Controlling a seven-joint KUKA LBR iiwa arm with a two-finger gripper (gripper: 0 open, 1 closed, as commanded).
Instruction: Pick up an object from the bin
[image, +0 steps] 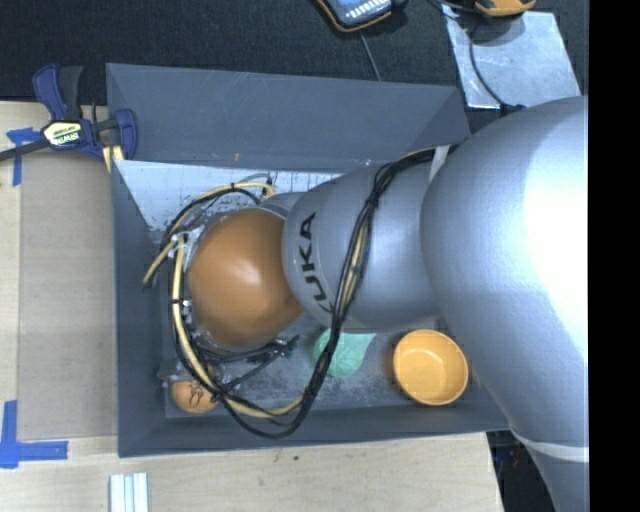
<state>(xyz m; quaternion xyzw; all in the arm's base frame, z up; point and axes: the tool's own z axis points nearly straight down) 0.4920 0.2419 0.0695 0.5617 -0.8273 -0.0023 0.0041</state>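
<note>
A small orange-brown rounded thing (193, 396) lies in the bin's near left corner, partly behind a loop of cable. A pale green soft-looking thing (349, 354) lies on the bin floor near the front wall, and the arm covers its upper part. To its right, by the front wall, a yellow bowl (430, 368) sits with its opening facing up.
The big silver arm reaches in from the right and covers most of the bin's floor. Its orange dome with yellow and black cables hangs over the bin's left half, just above the orange-brown thing. The bin's walls stand close on all sides.
</note>
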